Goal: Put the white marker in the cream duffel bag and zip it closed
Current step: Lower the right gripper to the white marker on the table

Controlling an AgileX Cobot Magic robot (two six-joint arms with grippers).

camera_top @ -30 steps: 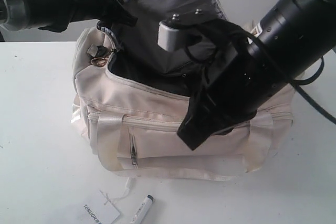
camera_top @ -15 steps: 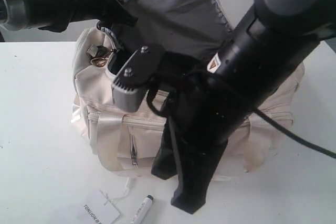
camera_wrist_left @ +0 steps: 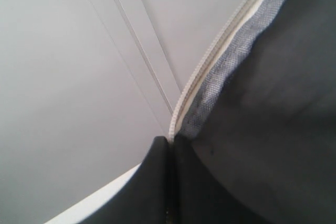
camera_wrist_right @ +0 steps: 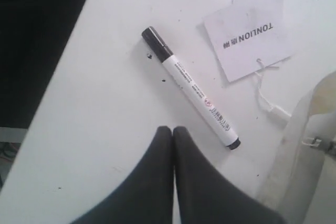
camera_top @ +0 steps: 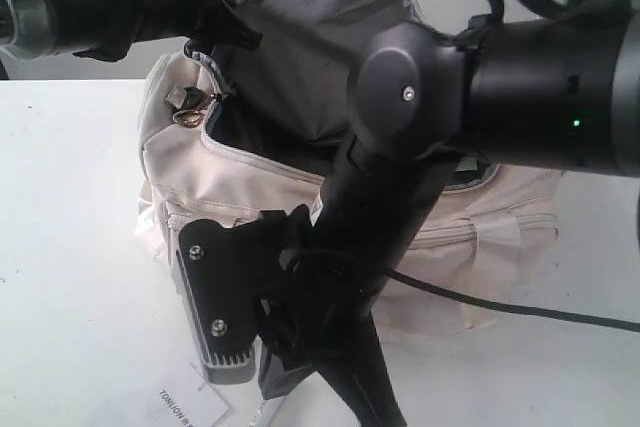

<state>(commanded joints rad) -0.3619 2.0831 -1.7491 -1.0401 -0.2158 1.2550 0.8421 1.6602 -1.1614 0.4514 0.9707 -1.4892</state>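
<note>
White on the white table (camera_wrist_right: 100,129), the white marker (camera_wrist_right: 191,90) lay flat just ahead of my right gripper (camera_wrist_right: 172,129). Its jaws were pressed fully together with nothing between them, and the barrel ran slantwise past my fingertips, close but not touching. In the exterior view that spot sat at about seven o'clock from the cream duffel bag (camera_top: 510,212), near the paper tag (camera_wrist_right: 249,40). The bag stood open with its dark-lined flap raised toward twelve o'clock, and at about eleven my left gripper (camera_wrist_left: 170,140) was clamped on the flap's zipper edge
</note>
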